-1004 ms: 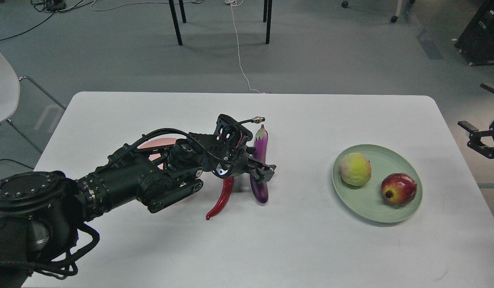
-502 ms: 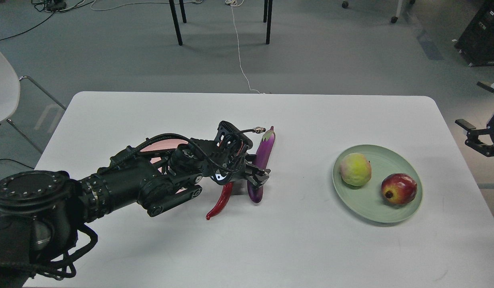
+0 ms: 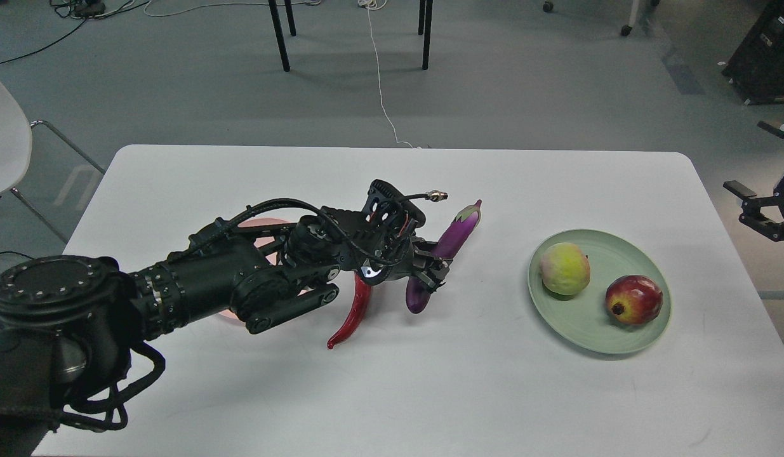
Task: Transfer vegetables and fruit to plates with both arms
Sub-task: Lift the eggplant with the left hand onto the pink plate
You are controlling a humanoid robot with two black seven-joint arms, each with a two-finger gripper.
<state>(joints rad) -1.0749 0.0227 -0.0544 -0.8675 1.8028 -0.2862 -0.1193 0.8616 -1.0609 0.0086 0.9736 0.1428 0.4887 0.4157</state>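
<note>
My left gripper [image 3: 433,271] is shut on the lower half of the purple eggplant [image 3: 458,227]. The eggplant is tilted, with its lilac cap up and toward the far right. The red chili [image 3: 355,312] lies on the table just left of it, partly under my wrist. The pink plate [image 3: 265,226] is mostly hidden behind my left arm. The green plate [image 3: 614,252] at the right holds the yellow-green fruit [image 3: 564,268] and the dark-red fruit [image 3: 633,299]. My right gripper [image 3: 752,162] is open and empty beyond the table's right edge.
The white table [image 3: 430,393] has rounded corners. A white chair [image 3: 4,139] stands off the left side. Black chair legs [image 3: 279,35] and a white cable [image 3: 382,95] are on the floor beyond the far edge.
My left gripper closed on the eggplant and swung it up and to the right, turning its cap toward the far right. The chili stayed put. The right gripper drifted slightly at the right edge.
</note>
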